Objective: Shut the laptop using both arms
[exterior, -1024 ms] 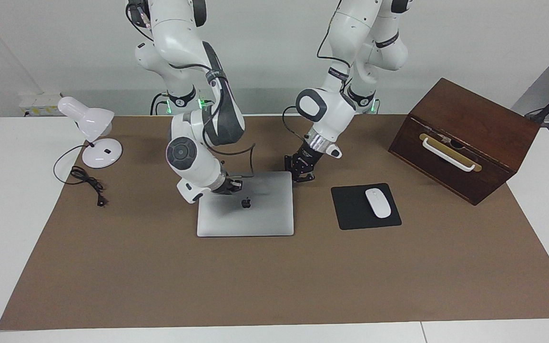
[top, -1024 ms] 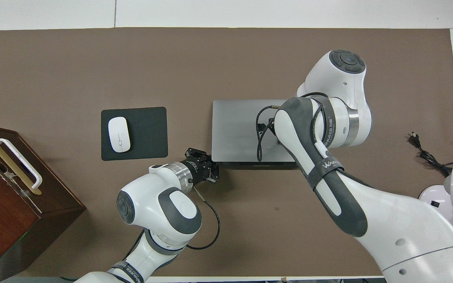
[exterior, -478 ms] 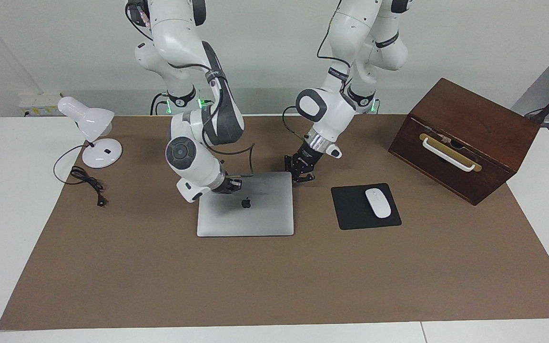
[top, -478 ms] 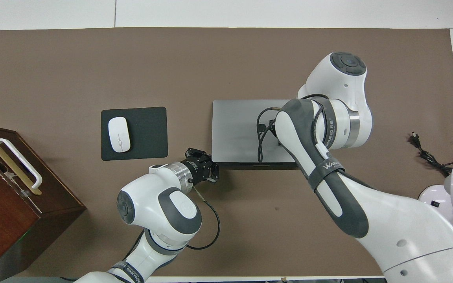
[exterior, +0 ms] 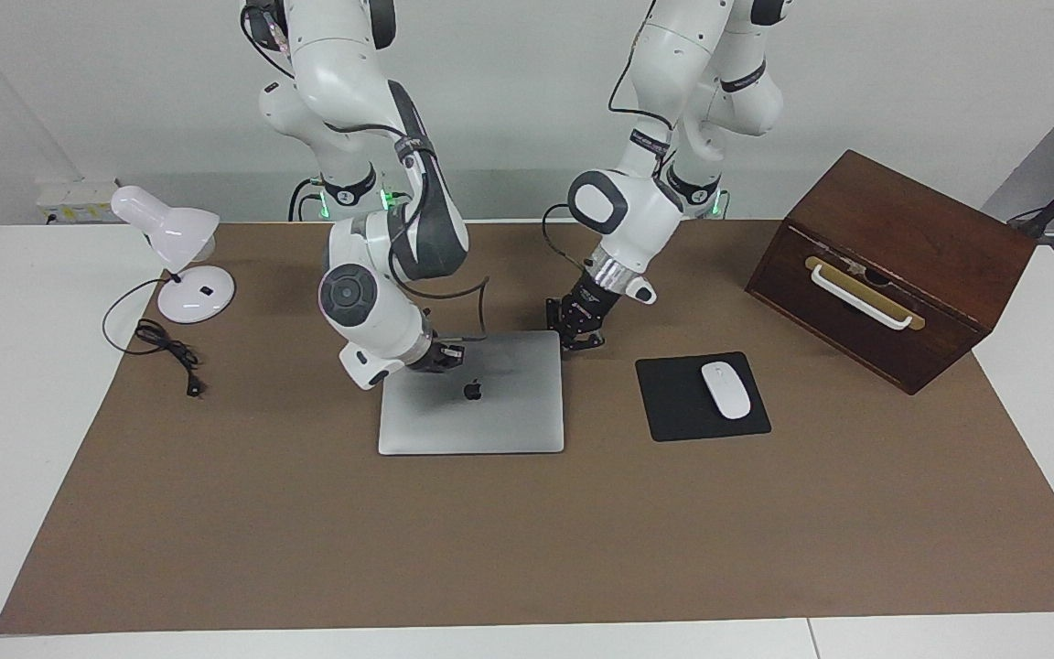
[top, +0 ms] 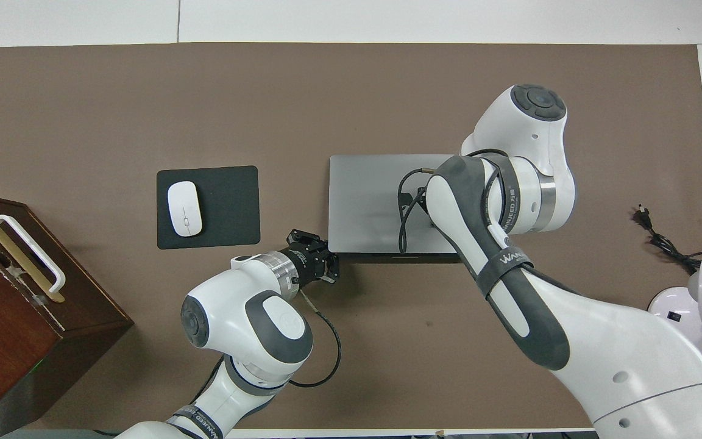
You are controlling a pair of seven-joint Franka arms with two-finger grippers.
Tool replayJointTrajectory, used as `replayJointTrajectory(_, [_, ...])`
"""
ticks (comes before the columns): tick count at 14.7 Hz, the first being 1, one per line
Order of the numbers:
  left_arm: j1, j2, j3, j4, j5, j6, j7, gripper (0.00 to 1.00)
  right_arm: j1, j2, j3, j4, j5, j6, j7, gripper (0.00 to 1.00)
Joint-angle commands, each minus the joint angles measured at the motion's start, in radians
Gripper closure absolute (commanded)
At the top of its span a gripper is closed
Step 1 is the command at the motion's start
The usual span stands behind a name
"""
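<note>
The silver-grey laptop (exterior: 490, 416) lies flat on the brown mat with its lid down and the dark apple logo facing up; it also shows in the overhead view (top: 363, 201). My right gripper (exterior: 442, 355) rests low on the lid, at the edge nearest the robots and toward the right arm's end. In the overhead view that arm's forearm hides it. My left gripper (exterior: 584, 339) is down by the mat, just off the laptop's corner nearest the robots on the left arm's end; it also shows in the overhead view (top: 325, 266).
A black mouse pad (exterior: 673, 407) with a white mouse (exterior: 725, 390) lies beside the laptop toward the left arm's end. A brown wooden box (exterior: 893, 265) with a white handle stands further that way. A white desk lamp (exterior: 175, 247) and its cable (exterior: 170, 352) are at the right arm's end.
My right arm's elbow has shifted slightly. The laptop and the left arm have not visibly moved.
</note>
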State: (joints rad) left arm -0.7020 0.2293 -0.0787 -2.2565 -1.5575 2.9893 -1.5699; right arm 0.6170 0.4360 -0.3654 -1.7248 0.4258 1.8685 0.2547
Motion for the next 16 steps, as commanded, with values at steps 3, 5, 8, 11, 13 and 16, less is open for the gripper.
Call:
replayJointTrajectory(3, [-0.007, 0.030, -0.001, -0.011, -0.026, 0.016, 0.028, 1.00, 0.007, -0.040, 0.000, -0.062, 0.022, 0.035, 0.011, 1.00])
replayJointTrajectory(5, [-0.007, 0.030, -0.001, -0.011, -0.026, 0.016, 0.028, 1.00, 0.007, -0.040, -0.001, -0.064, 0.021, 0.035, 0.012, 1.00])
replayJointTrajectory(8, [-0.007, 0.030, -0.001, -0.009, -0.027, 0.016, 0.028, 1.00, 0.007, -0.040, 0.000, -0.061, 0.022, 0.034, 0.017, 1.00])
replayJointTrajectory(11, [-0.007, 0.030, -0.001, -0.009, -0.026, 0.016, 0.028, 1.00, 0.007, -0.042, 0.000, -0.052, 0.021, 0.021, 0.018, 1.00])
replayJointTrajectory(13, [-0.007, 0.030, -0.001, -0.009, -0.026, 0.016, 0.028, 1.00, 0.007, -0.049, 0.000, -0.052, 0.021, 0.015, 0.018, 1.00])
replayJointTrajectory(16, [-0.007, 0.030, -0.001, -0.009, -0.026, 0.016, 0.028, 1.00, 0.006, -0.052, 0.000, -0.049, 0.021, 0.006, 0.018, 1.00])
